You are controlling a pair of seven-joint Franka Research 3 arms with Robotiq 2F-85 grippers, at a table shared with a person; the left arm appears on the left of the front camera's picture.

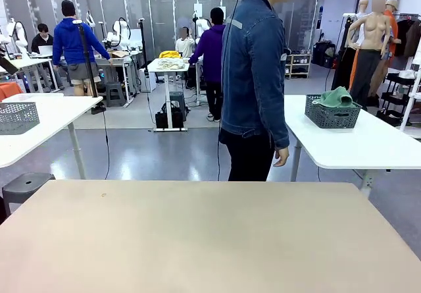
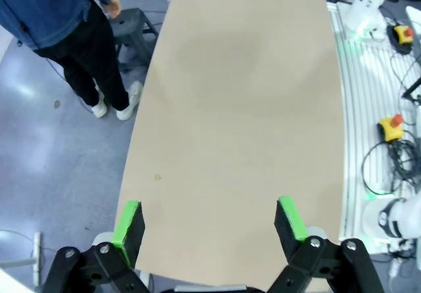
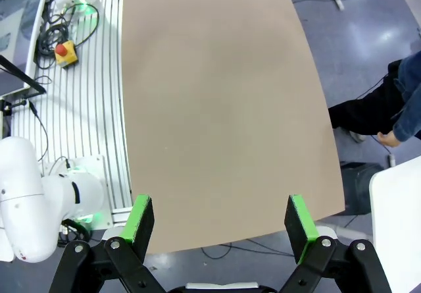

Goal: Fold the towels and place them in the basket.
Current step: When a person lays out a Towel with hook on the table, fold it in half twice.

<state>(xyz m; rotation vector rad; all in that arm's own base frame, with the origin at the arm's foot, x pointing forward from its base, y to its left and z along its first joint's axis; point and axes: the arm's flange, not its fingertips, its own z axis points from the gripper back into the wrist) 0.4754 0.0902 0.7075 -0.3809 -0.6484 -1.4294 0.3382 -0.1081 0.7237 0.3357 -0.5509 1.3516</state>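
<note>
The beige table (image 1: 197, 240) in front of me is bare. My left gripper (image 2: 209, 224) hangs open above one end of it, nothing between its green pads (image 2: 128, 224). My right gripper (image 3: 222, 220) is open too, over the other end. A dark grey mesh basket (image 1: 332, 116) stands on a white side table (image 1: 368, 141) at the far right, with a bunched greenish cloth (image 1: 335, 97) in it; I cannot tell whether that is a towel. A person in a denim jacket (image 1: 253, 69) stands at the far edge, turned away towards that side.
A second grey mesh basket (image 1: 18, 117) sits on a white table at the far left. A grey stool (image 1: 25, 186) stands by the table's left corner. Cables and emergency-stop buttons (image 2: 393, 127) lie along the robot's side. People work farther back.
</note>
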